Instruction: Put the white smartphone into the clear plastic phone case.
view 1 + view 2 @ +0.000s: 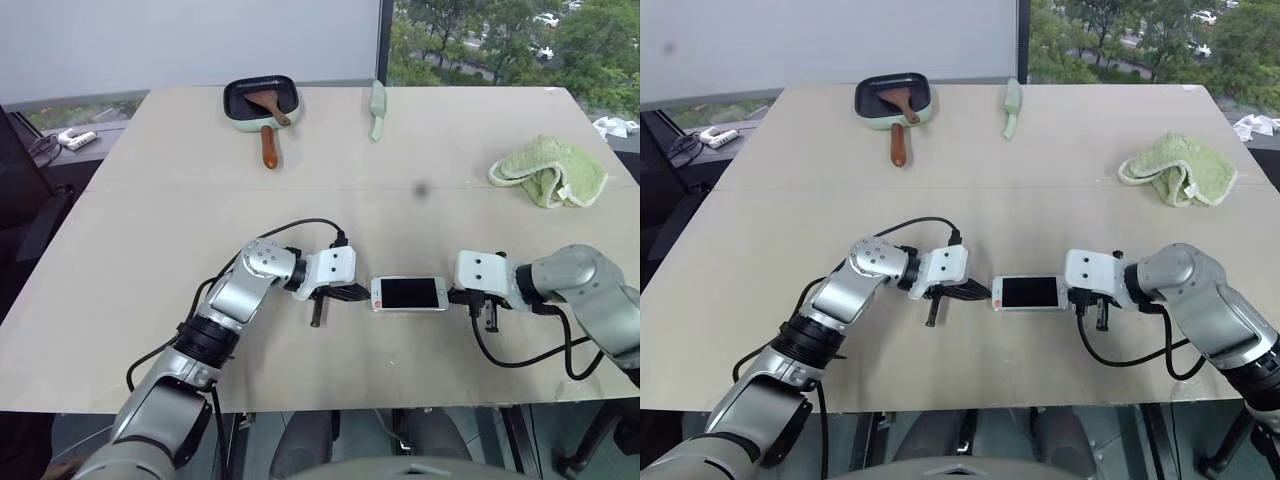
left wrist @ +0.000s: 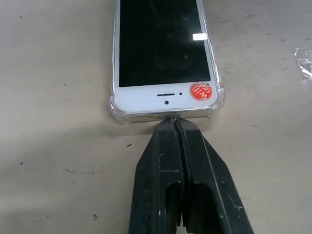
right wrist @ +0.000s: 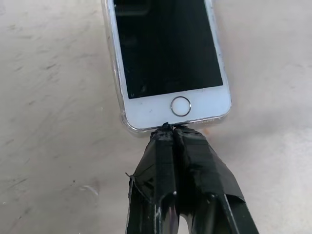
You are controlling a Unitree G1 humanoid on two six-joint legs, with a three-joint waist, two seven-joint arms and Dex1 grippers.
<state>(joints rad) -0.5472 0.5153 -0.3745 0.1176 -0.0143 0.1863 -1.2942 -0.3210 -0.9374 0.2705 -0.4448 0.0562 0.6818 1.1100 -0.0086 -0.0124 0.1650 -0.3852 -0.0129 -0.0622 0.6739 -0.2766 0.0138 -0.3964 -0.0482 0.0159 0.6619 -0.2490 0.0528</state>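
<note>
While cased, white smartphone, closed tools abutting

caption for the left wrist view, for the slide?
Shut left gripper tips at the earpiece end of the white smartphone, seated in the clear plastic phone case.

The phone has a black screen, a white bezel and a round red-orange sticker; its case is clear. Both pincers are black. The table is beige, the towel pale green, and the pan mint with a black inside and brown handle.
</note>
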